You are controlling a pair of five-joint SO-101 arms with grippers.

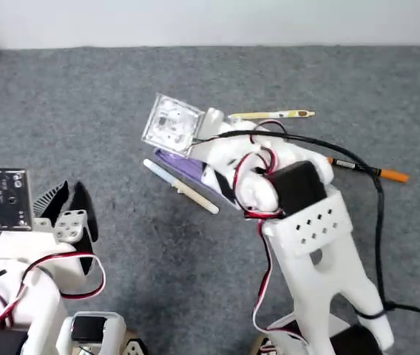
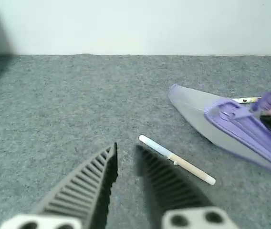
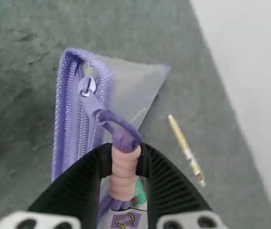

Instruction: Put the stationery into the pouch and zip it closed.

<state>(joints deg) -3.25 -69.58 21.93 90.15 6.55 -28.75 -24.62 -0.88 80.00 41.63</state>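
Our left fingers [image 2: 108, 162] are a little open and hold nothing. The blue and cream pen [image 2: 176, 159] lies on the carpet [image 2: 54, 105] just ahead of them, slanting sideways, so this arm is nearer. Our right fingers [image 3: 150, 162] pinch the zip pull [image 3: 124, 164] of the purple pouch [image 3: 126, 88].

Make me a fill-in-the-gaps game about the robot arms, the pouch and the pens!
1. The pouch is coloured ____.
2. The left gripper is open; the right gripper, on the zip pull, is ____.
3. The white pen lies on the carpet, not yet ____ the pouch.

Missing words: purple, shut, inside.
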